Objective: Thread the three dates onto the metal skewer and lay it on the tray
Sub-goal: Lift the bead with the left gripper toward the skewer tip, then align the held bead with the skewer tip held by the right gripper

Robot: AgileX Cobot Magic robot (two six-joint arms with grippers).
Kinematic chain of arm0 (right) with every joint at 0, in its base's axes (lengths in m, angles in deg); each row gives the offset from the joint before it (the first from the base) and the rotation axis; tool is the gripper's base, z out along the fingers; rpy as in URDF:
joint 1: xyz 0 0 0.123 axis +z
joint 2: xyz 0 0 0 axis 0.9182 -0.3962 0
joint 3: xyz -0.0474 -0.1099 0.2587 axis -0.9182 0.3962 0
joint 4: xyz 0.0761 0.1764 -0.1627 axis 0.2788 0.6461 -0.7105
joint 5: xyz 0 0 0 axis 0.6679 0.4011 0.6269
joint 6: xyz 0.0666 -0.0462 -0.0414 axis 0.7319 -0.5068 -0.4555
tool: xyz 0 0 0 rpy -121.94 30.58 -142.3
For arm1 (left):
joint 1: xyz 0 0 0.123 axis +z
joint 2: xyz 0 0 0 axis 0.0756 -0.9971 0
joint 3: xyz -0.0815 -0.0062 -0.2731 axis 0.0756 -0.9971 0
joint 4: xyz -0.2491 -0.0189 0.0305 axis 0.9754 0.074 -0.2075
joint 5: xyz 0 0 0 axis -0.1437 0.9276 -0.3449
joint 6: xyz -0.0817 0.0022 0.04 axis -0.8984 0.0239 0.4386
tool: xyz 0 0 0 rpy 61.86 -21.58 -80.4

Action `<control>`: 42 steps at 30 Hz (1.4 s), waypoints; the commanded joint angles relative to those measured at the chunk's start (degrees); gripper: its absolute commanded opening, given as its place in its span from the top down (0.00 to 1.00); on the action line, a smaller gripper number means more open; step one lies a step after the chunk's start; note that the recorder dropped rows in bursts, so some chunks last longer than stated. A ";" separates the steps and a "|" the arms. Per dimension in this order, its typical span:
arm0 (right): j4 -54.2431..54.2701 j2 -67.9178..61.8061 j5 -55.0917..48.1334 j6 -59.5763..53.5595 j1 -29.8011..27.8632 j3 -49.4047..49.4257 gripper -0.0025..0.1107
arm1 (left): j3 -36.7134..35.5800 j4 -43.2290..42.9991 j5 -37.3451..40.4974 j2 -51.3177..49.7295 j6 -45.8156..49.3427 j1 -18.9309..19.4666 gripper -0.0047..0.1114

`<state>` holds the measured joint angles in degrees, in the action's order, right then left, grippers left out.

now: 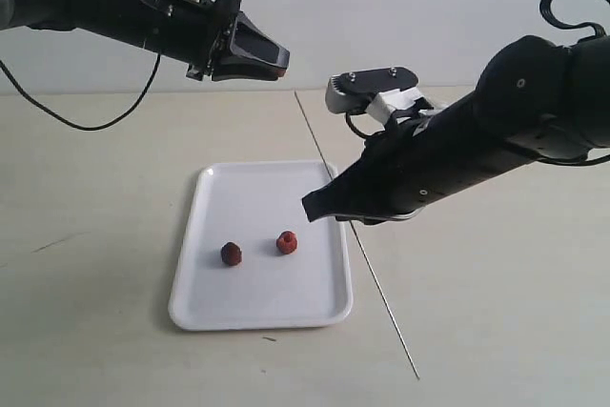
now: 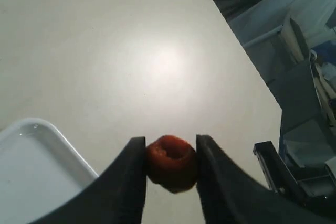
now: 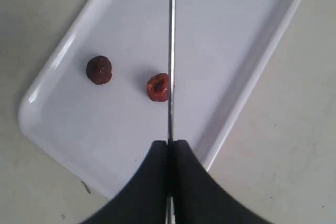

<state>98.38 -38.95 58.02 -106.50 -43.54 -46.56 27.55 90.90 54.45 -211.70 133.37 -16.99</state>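
Left fingers (image 2: pixel 126 182) pinch a date (image 2: pixel 171 162) above bare table (image 2: pixel 105 51); right fingers (image 3: pixel 152 182) clamp the skewer (image 3: pixel 171 51) — two dates (image 3: pixel 99 70) (image 3: pixel 157 87) on the tray (image 3: pixel 252 77), off-rim.

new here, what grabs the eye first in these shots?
The left hand, up off the table, pinches one reddish date. The right hand is shut on the thin metal skewer, pointing it over the white tray, where a darker date and a redder date lie apart.

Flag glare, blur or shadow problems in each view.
Left wrist view: glare patch on the table, held date clear, far room dim. Right wrist view: skewer crisp, faint shadows by the dark date and red date. Exterior view: even light, skewer visible as a thin line.
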 commanded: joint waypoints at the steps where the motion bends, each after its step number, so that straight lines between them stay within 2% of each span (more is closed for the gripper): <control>1: 0.27 0.40 1.06 -0.57 -0.27 0.27 0.98 | -0.02 1.42 -0.09 -0.04 -0.39 0.10 0.69; 8: 0.73 0.40 3.08 -0.57 -0.27 0.27 0.98 | -0.02 1.42 0.42 -0.04 -0.39 0.10 0.69; 11: 0.85 0.40 3.21 -0.57 -0.14 0.27 0.98 | -0.02 2.57 0.42 -0.04 -0.39 0.10 0.72; 21: 14.96 0.40 4.63 -13.01 -0.14 0.14 0.98 | -0.02 7.06 0.42 -0.04 -0.39 0.00 0.73; 29: 15.55 0.40 7.31 -13.01 -0.14 0.14 0.98 | -0.02 9.26 0.42 -0.04 -0.39 -0.61 0.73; 36: 15.81 0.40 7.73 -13.22 -0.14 -0.10 0.98 | -0.02 10.98 0.42 -0.04 -0.39 -2.94 0.73; 42: 16.55 0.40 9.08 -12.37 -0.14 -0.10 0.98 | -0.02 11.03 0.42 -0.04 -0.39 -2.94 0.73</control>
<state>114.23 -38.95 65.61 -119.07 -43.54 -46.56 27.55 100.32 54.79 -211.70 133.23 -19.83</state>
